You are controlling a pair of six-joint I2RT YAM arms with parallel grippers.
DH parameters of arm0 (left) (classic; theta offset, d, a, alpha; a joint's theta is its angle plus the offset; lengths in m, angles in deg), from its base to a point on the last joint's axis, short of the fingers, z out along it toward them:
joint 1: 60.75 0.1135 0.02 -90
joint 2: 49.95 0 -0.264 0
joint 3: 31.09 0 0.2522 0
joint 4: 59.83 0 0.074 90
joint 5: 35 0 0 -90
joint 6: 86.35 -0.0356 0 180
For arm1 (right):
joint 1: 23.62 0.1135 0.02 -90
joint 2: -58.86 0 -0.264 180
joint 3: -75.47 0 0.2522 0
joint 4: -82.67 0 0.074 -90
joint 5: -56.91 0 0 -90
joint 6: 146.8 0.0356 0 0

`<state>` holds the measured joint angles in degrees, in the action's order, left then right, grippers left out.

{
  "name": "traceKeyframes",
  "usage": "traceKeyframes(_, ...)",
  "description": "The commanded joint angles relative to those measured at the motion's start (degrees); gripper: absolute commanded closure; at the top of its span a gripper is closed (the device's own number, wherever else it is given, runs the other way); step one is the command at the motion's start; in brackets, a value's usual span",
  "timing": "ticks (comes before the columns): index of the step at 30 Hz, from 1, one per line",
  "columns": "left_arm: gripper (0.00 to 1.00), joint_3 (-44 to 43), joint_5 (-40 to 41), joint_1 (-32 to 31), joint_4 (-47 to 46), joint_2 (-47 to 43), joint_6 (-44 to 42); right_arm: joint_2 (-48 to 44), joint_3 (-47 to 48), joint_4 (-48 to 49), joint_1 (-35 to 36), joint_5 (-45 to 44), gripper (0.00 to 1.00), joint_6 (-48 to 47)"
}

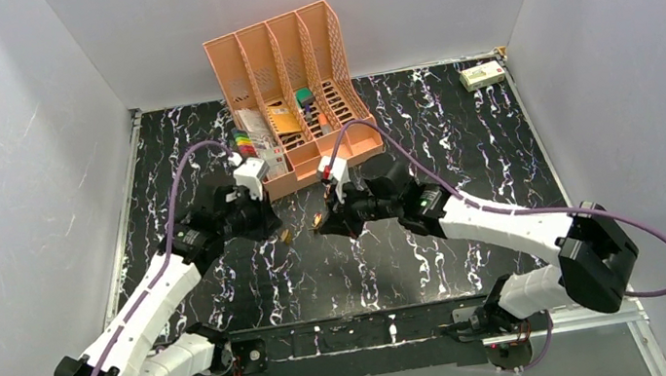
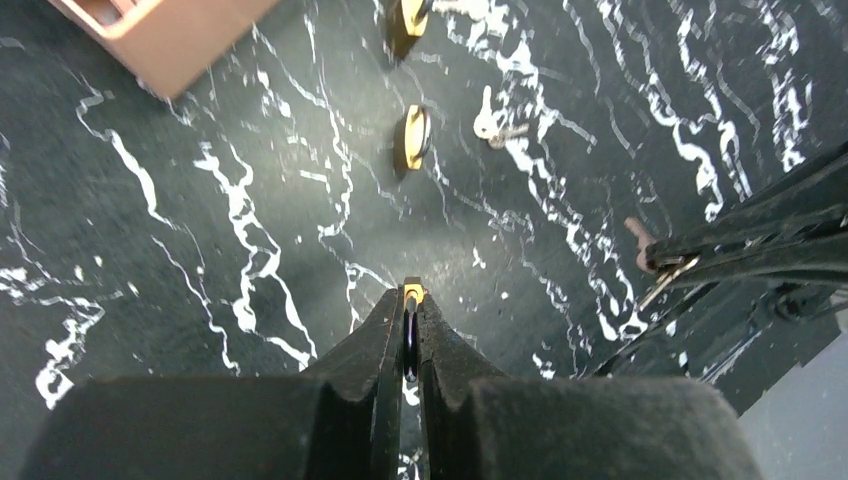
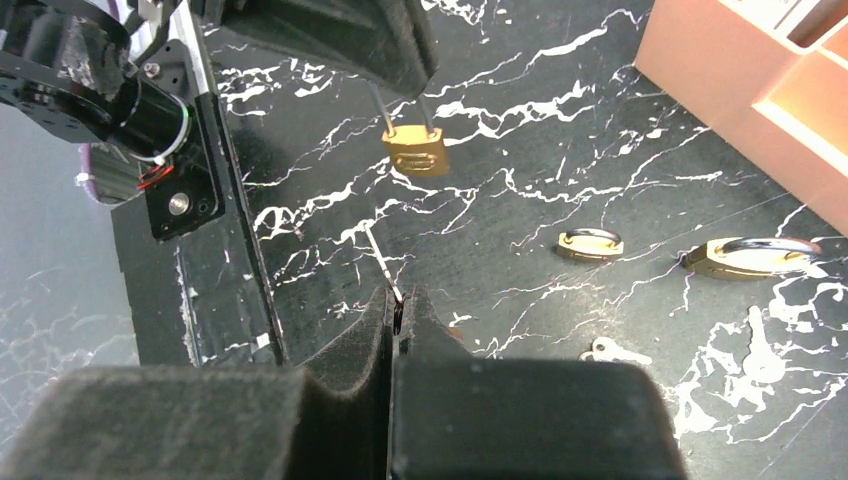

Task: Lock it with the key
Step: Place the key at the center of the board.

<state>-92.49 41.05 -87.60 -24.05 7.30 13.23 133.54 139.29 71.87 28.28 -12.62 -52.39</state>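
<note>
My left gripper [image 1: 274, 228] [image 2: 410, 300] is shut on the wire shackle of a small brass padlock [image 3: 415, 150], which hangs below its fingers above the table; only a brass sliver [image 2: 411, 293] shows between its own tips. My right gripper [image 1: 332, 222] [image 3: 400, 300] is shut on the key [image 3: 382, 260], a thin metal blade sticking out of its tips toward the held padlock, a short gap away. The key also shows in the left wrist view [image 2: 665, 282]. The padlock shows small in the top view [image 1: 287, 236].
Two more brass padlocks [image 3: 590, 243] [image 3: 750, 255] and loose keys [image 3: 765, 352] [image 3: 610, 350] lie on the black marbled table [image 1: 399, 267]. An orange file organizer [image 1: 292, 95] stands just behind both grippers. A small white box [image 1: 481, 76] sits at the back right.
</note>
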Motion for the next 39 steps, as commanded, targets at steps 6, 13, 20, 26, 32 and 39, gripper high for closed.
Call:
traceKeyframes(6, 1.00, 8.2, -0.2, -2.0, -5.5, -2.2, -0.2, 4.9, -1.8, 7.0, 1.4, 0.1, 1.00, 3.9)
traceKeyframes(13, 1.00, 10.2, 5.1, -4.6, -9.5, -1.1, -1.0, 7.5, -3.2, 9.2, 1.4, 2.5, 1.00, 5.5)
traceKeyframes(20, 1.00, 14.5, 10.3, -6.2, -14.1, -2.8, -1.2, 8.6, -5.2, 12.2, 1.4, 3.9, 1.00, 6.7)
traceKeyframes(26, 1.00, 16.2, 9.6, -6.3, -18.4, -0.2, -4.0, 9.4, -6.0, 13.7, 1.5, 4.8, 1.00, 7.5)
traceKeyframes(32, 1.00, 16.7, 11.2, -6.4, -21.3, 2.8, -6.1, 9.2, -7.6, 13.2, 1.4, 3.9, 1.00, 7.1)
traceKeyframes(39, 1.00, 18.0, 10.7, -6.5, -23.8, 3.2, -5.1, 9.6, -9.2, 13.5, 1.4, 2.9, 1.00, 7.4)
